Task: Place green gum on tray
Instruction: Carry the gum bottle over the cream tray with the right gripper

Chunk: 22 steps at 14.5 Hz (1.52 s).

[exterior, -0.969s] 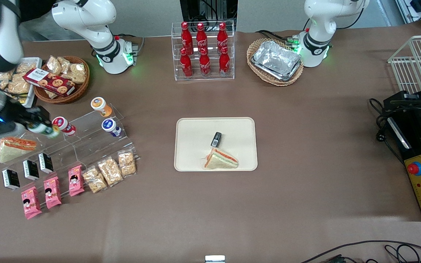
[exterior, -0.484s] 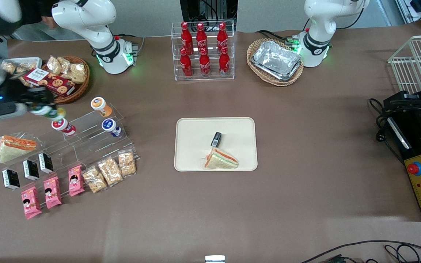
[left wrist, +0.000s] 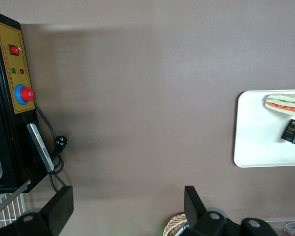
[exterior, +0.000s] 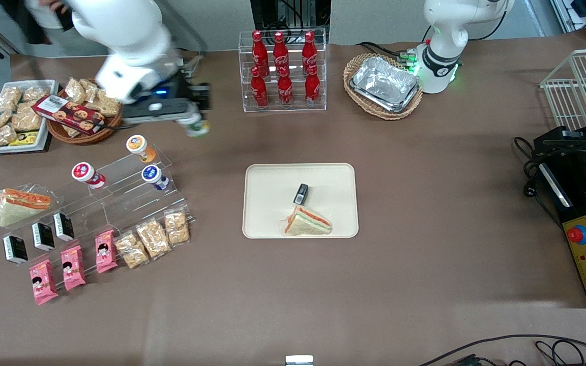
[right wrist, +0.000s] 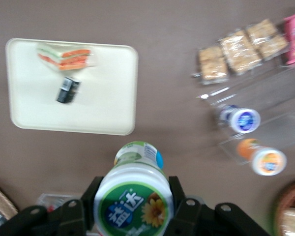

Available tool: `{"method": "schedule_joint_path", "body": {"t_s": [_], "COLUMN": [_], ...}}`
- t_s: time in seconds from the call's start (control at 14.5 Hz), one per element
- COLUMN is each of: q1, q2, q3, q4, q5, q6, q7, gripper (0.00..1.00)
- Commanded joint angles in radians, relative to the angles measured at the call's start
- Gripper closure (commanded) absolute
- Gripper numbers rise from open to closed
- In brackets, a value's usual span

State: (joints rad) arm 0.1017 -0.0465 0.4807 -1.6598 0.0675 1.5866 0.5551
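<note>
Partly blurring in the front view: gripper point(exterior: 195, 113) hanging above bare table, between the wicker snack basket point(exterior: 85, 133) and the cola rack point(exterior: 283, 71), farther from the camera than the tray point(exterior: 267, 213). Fingers point(right wrist: 183, 201) clamping the green gum point(right wrist: 133, 199) on both sides of its body, lid facing the wrist camera; canister point(exterior: 195, 127) in the front view showing only as a small greenish smear under the gripper, held in the air and well apart from the tray. Finger tips themselves lying hidden by the canister in the wrist view.

Sitting on the tray: one sandwich point(exterior: 307, 222) at the nearer edge and one small black packet point(exterior: 300, 193) just beside it, toward the middle. Sandwich getting cut off by the frame edge in the left wrist view, tray point(left wrist: 258, 142) only partly showing there.

Counting on the clear stepped stand point(exterior: 120, 190): three canisters, red-lidded point(exterior: 84, 172), orange-lidded point(exterior: 138, 144), blue-lidded point(exterior: 152, 174). Standing nearer the camera: three black packets point(exterior: 42, 236), three pink packets point(exterior: 71, 267), three clear cracker bags point(exterior: 153, 238), plus a second sandwich point(exterior: 21, 205) at the working arm's end.

Holding six red bottles in the cola rack, two rows of three. Stacking foil trays point(exterior: 385, 84) in another basket, number impossible to tell. White wire basket point(exterior: 578, 91) running out of frame toward the parked arm's end.
</note>
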Motion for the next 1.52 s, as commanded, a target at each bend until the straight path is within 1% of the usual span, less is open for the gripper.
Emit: {"method": "schedule_joint_path", "body": {"t_s": [0.0, 0.07, 0.21, 0.28, 0.48, 0.55, 0.76, 0.97, 1.11, 1.45], "q1": [-0.004, 0.016, 0.061, 0.079, 0.139, 0.150, 0.158, 0.158, 0.158, 0.158], "q2": [0.105, 0.120, 0.181, 0.222, 0.374, 0.419, 0.493, 0.528, 0.559, 0.583], "q3": [0.107, 0.107, 0.107, 0.107, 0.107, 0.107, 0.098, 0.062, 0.052, 0.039], "q4": [-0.133, -0.203, -0.299, -0.317, -0.322, -0.322, -0.321, -0.319, -0.318, -0.314], "q5": [-0.003, -0.005, -0.015, -0.053, -0.211, -0.245, -0.307, -0.324, -0.347, -0.350], "q6": [0.250, 0.354, 0.516, 0.568, 0.654, 0.685, 0.748, 0.788, 0.806, 0.823], "q7": [0.115, 0.123, 0.182, 0.213, 0.350, 0.374, 0.407, 0.407, 0.407, 0.408], "gripper": [0.79, 0.79, 0.79, 0.79, 0.79, 0.79, 0.79, 0.79, 0.79, 0.77]}}
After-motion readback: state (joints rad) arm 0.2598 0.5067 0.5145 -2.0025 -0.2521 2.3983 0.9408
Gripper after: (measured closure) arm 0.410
